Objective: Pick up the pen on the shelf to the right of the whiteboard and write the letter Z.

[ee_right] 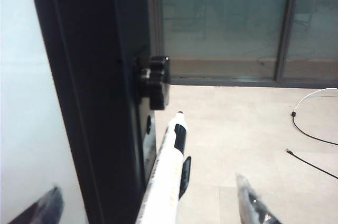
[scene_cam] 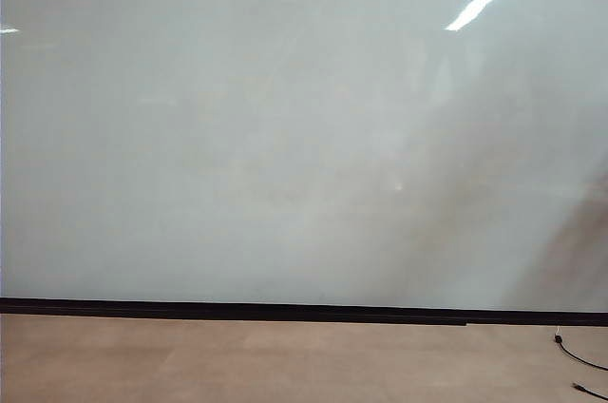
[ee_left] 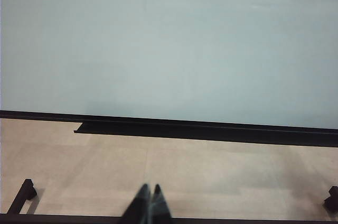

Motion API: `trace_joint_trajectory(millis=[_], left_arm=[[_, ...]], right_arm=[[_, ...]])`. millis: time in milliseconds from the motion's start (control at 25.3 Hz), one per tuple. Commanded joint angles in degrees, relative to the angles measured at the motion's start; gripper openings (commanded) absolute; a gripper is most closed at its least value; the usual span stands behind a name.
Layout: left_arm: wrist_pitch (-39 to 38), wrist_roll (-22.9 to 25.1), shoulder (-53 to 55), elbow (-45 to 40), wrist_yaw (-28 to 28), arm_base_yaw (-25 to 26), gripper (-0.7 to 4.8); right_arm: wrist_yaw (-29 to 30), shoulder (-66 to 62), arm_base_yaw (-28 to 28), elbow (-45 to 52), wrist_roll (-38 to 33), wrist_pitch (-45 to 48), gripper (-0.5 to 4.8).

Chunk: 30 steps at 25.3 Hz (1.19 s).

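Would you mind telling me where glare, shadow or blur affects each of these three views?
Exterior view: ceiling-light glare streaks the whiteboard, and a soft shadow darkens its lower right. Left wrist view: evenly lit, the shut left gripper blurred at the frame edge. Right wrist view: the pen is overexposed and soft, between the blurred fingers of the open right gripper.

An office: huge whiteboard point(scene_cam: 237, 137), glass partition doors point(ee_right: 227, 23), pale floor point(scene_cam: 285, 360)
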<state>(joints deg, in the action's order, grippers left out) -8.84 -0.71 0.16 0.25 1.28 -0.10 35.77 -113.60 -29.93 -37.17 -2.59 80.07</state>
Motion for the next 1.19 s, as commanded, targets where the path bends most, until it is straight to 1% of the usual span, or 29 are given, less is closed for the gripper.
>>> trace_joint_trajectory(millis=[40,119,158,633,673,712,792,1187], left_arm=[[0.3,0.3,0.0,0.1,0.0,0.0,-0.04],[0.3,0.3,0.0,0.1,0.0,0.0,-0.05],[0.3,0.3,0.0,0.1,0.0,0.0,-0.05],[0.3,0.3,0.0,0.1,0.0,0.0,-0.05],[0.3,0.3,0.0,0.1,0.0,0.0,-0.04],[0.3,0.3,0.0,0.1,0.0,0.0,-0.05],[0.3,0.3,0.0,0.1,0.0,0.0,-0.04],[0.3,0.3,0.0,0.1,0.0,0.0,-0.04]], right_arm=[[0.0,0.1,0.0,-0.1,-0.2,0.6,3.83],[0.0,0.1,0.0,-0.1,-0.2,0.5,3.44],[0.0,0.1,0.0,-0.1,-0.2,0.5,3.35],[-1.2,0.0,0.0,-0.1,0.0,-0.6,3.31],[-1.2,0.0,0.0,-0.1,0.0,-0.5,3.18],[-1.2,0.0,0.0,-0.1,0.0,0.0,2.9],[-1.2,0.0,0.0,-0.1,0.0,0.1,2.77],[-1.1,0.0,0.0,-0.1,0.0,0.6,2.69]])
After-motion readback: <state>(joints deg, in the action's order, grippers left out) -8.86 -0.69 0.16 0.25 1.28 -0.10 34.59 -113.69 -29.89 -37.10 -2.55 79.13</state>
